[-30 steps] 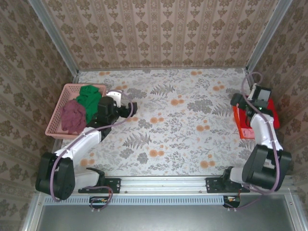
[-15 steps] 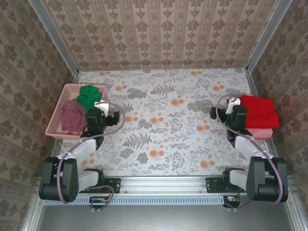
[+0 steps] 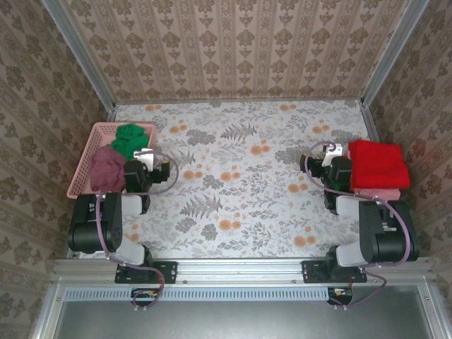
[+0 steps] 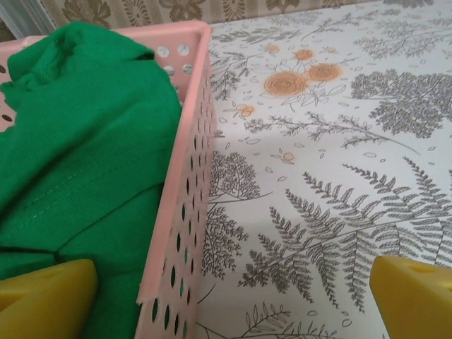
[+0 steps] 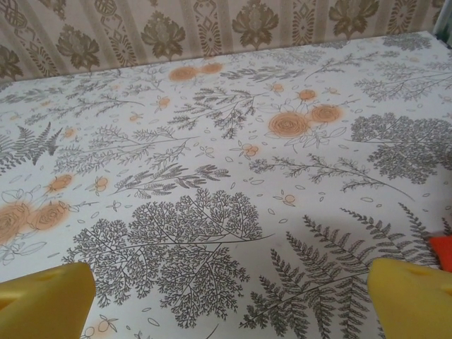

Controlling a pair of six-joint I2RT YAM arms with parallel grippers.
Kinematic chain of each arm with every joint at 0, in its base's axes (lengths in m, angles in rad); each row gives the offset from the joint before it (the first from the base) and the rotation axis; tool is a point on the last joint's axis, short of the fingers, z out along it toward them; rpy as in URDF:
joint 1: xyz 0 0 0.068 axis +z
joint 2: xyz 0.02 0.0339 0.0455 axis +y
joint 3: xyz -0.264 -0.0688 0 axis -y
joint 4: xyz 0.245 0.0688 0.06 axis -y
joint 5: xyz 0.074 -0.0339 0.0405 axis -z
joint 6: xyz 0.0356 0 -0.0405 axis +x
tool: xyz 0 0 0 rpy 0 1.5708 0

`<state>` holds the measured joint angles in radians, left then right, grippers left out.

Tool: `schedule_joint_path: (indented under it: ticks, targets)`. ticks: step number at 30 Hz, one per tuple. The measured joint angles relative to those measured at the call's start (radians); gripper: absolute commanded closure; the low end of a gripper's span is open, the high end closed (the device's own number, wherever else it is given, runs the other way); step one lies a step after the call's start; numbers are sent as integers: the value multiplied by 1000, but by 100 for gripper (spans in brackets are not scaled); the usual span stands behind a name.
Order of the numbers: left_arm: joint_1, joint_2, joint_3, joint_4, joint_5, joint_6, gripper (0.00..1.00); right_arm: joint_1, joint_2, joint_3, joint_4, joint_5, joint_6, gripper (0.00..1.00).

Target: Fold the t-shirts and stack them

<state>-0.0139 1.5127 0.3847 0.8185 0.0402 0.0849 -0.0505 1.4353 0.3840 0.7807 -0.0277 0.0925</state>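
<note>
A folded bright red t-shirt point(image 3: 378, 164) lies at the table's right edge on top of a pink one point(image 3: 387, 193). Its red corner point(image 5: 443, 251) peeks in at the right of the right wrist view. A green t-shirt point(image 3: 129, 137) point(image 4: 78, 141) and a dusky maroon t-shirt point(image 3: 106, 170) lie crumpled in the pink basket point(image 3: 80, 161). My left gripper point(image 3: 154, 164) point(image 4: 233, 304) stands open and empty just right of the basket wall point(image 4: 185, 212). My right gripper point(image 3: 319, 161) point(image 5: 229, 304) is open and empty over bare table, just left of the red stack.
The flower-patterned table point(image 3: 240, 183) stretches between the two grippers. Papered walls close it in at the back and on both sides. Both arms are folded back close to their bases at the near edge.
Both arms have drawn back toward their bases. The right gripper came away from the red stack to its left side. The left gripper moved back beside the basket.
</note>
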Motion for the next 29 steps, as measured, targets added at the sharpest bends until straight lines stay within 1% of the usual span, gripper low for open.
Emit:
schedule_joint_path:
  ticks: [3,5,12,29]
  targets:
    - [1,9,2,5,-5,-3,0,5,67,-2,56,-4,-11,0]
    - [2,11,4,5,-13,-10,0,10,90,-2,60,-3,-14,0]
    - [2,13,8,4,-22,-14,0,36,92,0,62,10,-29,0]
    - [2,13,8,5,-22,-14,0,37,92,2,62,24,-37,0]
